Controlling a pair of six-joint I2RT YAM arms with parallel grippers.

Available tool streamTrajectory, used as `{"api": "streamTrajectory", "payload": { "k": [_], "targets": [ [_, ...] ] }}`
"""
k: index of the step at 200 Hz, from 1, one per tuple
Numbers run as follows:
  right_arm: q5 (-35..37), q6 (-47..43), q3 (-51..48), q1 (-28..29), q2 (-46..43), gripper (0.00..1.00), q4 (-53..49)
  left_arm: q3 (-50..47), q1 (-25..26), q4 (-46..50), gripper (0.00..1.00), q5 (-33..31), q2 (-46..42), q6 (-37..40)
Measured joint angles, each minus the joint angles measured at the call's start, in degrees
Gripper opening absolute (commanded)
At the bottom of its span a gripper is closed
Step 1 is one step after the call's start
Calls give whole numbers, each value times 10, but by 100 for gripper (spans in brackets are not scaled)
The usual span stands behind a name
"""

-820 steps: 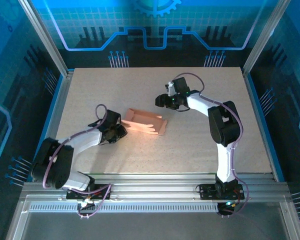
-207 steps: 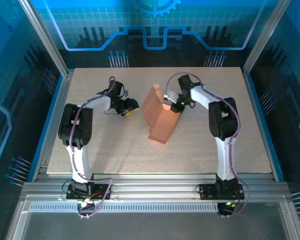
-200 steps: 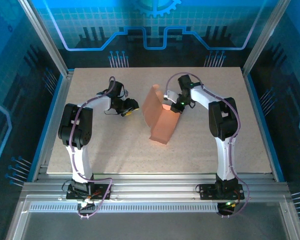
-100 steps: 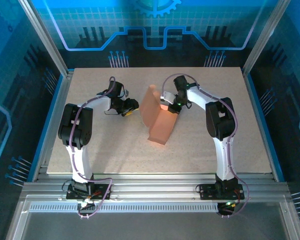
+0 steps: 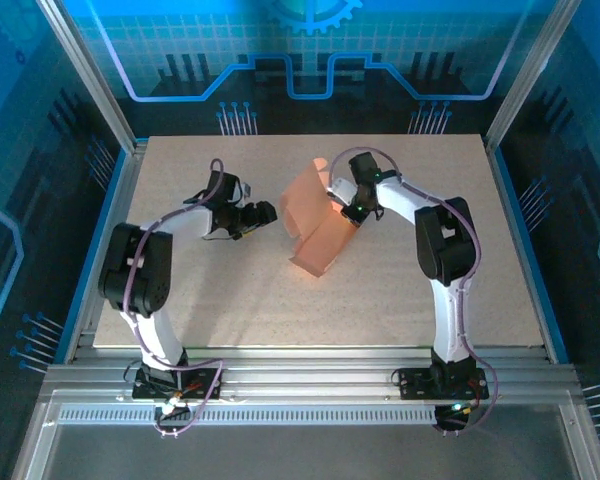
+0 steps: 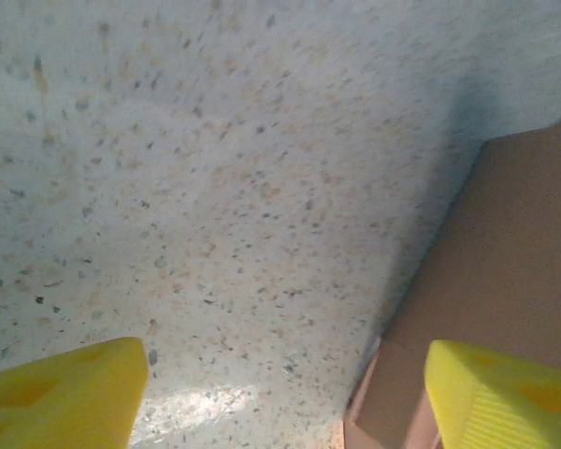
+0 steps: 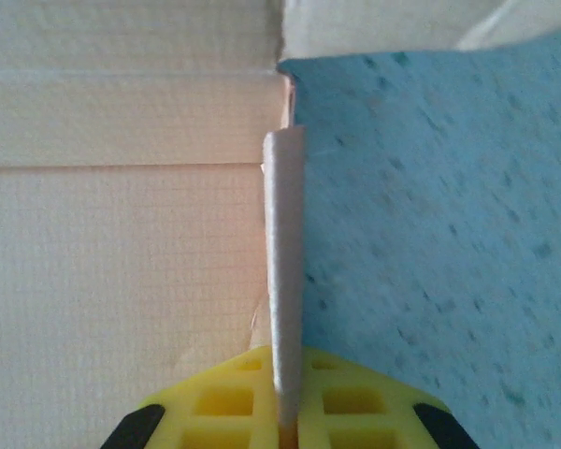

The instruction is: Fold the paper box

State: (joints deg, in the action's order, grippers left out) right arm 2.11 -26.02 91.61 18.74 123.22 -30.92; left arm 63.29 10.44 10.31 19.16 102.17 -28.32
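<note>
**one box, half raised, not closed**

the paper box (image 5: 315,228) stands near the middle of the tabletop (image 5: 230,300), a little toward the far side. it is not lying flat. two broad salmon panels rise off the surface and lean against each other at an angle, with the near end resting on the tabletop. i read that as a fold in progress: the main creases look bent up, but i see no closed rectangle and no tucked flaps.

my right fingers (image 7: 182,421) are pressed together on a thin edge of the cardboard (image 7: 284,253), which runs straight up from between them in the right wrist view. in the top view that pinch sits at the far right upper part of the box, so this arm is what holds it up.

my left fingers (image 6: 61,393) are spread wide with nothing between them but speckled tabletop (image 6: 215,187). the box (image 6: 505,271) lies just beyond the right-hand one, and i cannot tell whether it touches. from above, they are just left of the box, low and pointing at it.

by my judgement less than half is done. what is left is bringing the panels square, folding in the side walls and locking the flaps. the left arm looks placed to take or push the free panel.

count: one paper box, one tabletop, two arms, two pairs of fingers, one pair gripping and one free.
</note>
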Motion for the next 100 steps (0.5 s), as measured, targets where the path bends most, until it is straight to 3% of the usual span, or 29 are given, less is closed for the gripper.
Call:
{"api": "streamTrajectory", "payload": {
  "k": [45, 77, 100],
  "targets": [
    [50, 206, -18, 7, -43, 0, -42, -99, 20, -89, 85, -56, -129, 48],
    [114, 332, -73, 56, -95, 0, -46, -150, 87, -138, 86, -85, -196, 145],
    [128, 404, -127, 91, -128, 0, -37, -182, 133, -172, 86, -71, -231, 242]
  ]
}}
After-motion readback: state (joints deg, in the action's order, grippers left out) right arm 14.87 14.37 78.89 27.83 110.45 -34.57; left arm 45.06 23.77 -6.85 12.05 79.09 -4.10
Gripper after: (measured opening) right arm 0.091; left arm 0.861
